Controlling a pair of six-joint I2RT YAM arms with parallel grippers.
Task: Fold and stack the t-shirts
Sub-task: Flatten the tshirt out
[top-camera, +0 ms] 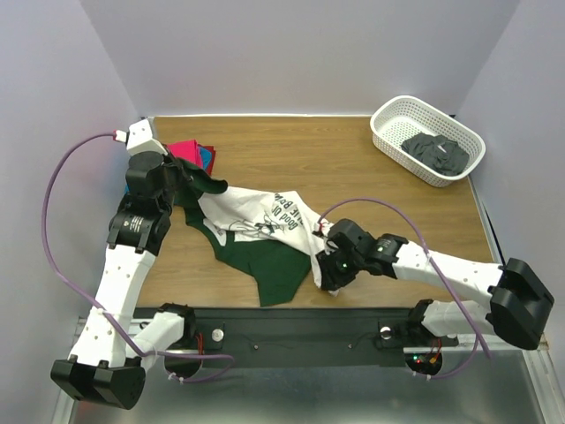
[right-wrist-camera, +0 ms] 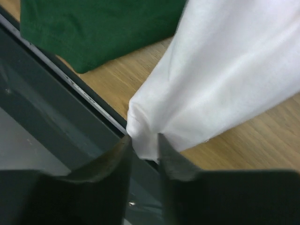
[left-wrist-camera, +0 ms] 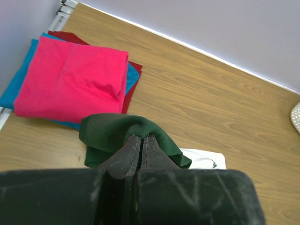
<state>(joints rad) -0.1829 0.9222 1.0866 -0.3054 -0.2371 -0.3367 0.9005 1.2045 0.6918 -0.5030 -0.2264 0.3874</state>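
Mid-desk (top-camera: 353, 168), left fingers (left-wrist-camera: 132, 147) clench the green sleeve (left-wrist-camera: 112, 133) and right fingers (right-wrist-camera: 115, 159) are open around the white hem of the white-and-green t-shirt (top-camera: 256, 221), sprawled between the magenta-topped folded stack (top-camera: 190, 155) and the lattice basket (top-camera: 381, 124).

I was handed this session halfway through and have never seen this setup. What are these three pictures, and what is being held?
Two robot arms are bolted at the near edge of a wooden table. The wide picture looks down from above and behind them. The other two come from a camera on each wrist, looking along its own fingers. The left gripper is shut on a dark green part of the white printed t-shirt, which lies crumpled mid-table. The right gripper is open around that shirt's white cloth near the table's front edge. At far left sits a folded stack: magenta on top, blue and red beneath. At far right a white basket holds dark grey cloth.
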